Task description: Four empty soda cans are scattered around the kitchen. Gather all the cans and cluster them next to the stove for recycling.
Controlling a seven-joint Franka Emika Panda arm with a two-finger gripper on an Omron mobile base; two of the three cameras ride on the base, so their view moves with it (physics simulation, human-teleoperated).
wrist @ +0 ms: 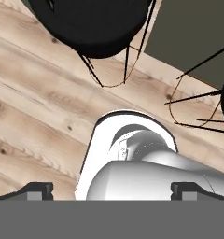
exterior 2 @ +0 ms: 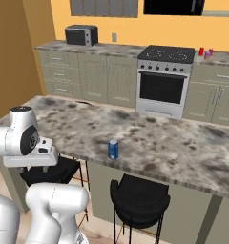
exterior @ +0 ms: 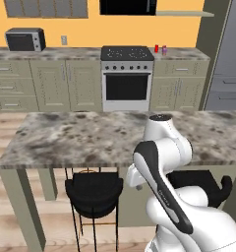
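A blue soda can (exterior 2: 113, 149) stands upright on the stone island counter (exterior 2: 150, 143), near its front edge. On the back counter, just right of the stove (exterior: 127, 53) (exterior 2: 166, 55), stand a red can (exterior: 156, 48) (exterior 2: 201, 51) and a purple can (exterior: 164, 49) (exterior 2: 207, 55) close together. My arm is folded low in front of the island. My gripper (wrist: 113, 190) points down at the wood floor. It is open, its dark fingertips (wrist: 37, 190) far apart, with nothing held between them.
The island counter (exterior: 90, 135) lies between me and the stove wall. Black wire-legged stools (exterior: 94, 189) (exterior 2: 139, 195) stand under its front edge. A microwave (exterior: 25, 39) sits on the back counter at the left. A tall grey fridge (exterior: 228, 59) stands at the far right.
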